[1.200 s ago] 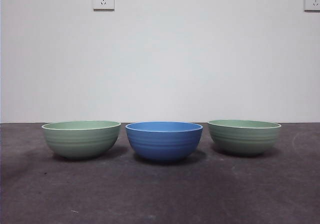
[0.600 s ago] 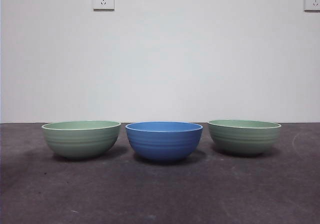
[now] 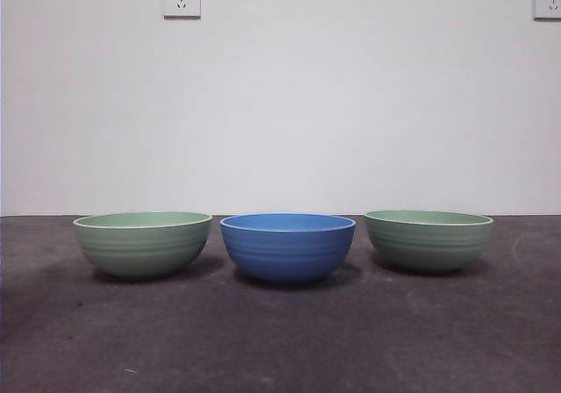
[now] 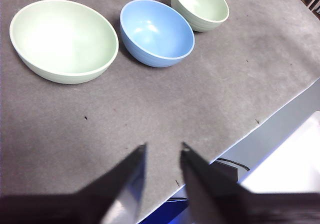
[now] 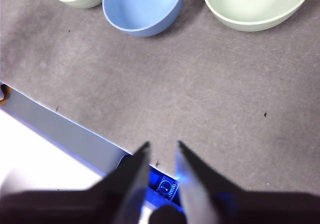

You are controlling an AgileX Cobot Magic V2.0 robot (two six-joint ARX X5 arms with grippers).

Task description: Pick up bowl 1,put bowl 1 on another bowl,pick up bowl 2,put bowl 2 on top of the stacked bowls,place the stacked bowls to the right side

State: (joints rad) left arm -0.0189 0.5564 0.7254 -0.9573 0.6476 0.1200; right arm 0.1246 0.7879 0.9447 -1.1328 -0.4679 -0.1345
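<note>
No change in the bowls observed in the last second; task not begun.
Left gripper [image 4: 162, 151] and right gripper [image 5: 161, 148] hang with jaws slightly apart and empty, well back from the bowls. On the grey table [image 3: 280, 340], the blue bowl [image 3: 287, 246] sits between the left green bowl [image 3: 143, 244] and the right green bowl [image 3: 428, 239], all unstacked, none touching.

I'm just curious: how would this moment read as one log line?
stage: not started | round blue ribbed bowl between two pale green ribbed bowls, unstacked | both tools open, empty
</note>
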